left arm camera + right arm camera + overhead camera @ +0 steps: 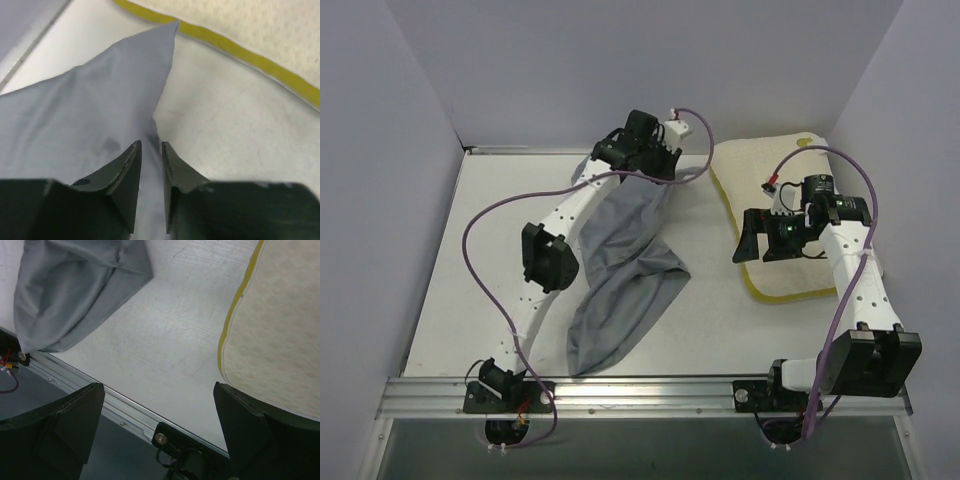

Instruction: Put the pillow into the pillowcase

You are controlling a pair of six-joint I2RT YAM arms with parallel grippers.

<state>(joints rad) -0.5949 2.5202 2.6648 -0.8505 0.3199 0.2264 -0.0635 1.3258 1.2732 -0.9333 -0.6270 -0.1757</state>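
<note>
The grey pillowcase [620, 270] lies limp down the middle of the table, its far end lifted. My left gripper [658, 165] is at the back centre, shut on that far end; in the left wrist view the cloth [90, 110] runs between the nearly closed fingers [151, 147]. The cream pillow [775, 215] with yellow edges lies flat at the back right and also shows in the left wrist view [260, 25]. My right gripper [750, 240] hovers open and empty over the pillow's left edge. The right wrist view shows the gripper [157, 390], the pillow [280, 330] and the pillowcase [70, 290].
An aluminium rail [640, 392] runs along the near table edge and also shows in the right wrist view [100, 385]. Grey walls enclose the table on the left, back and right. Purple cables [480, 215] loop off both arms.
</note>
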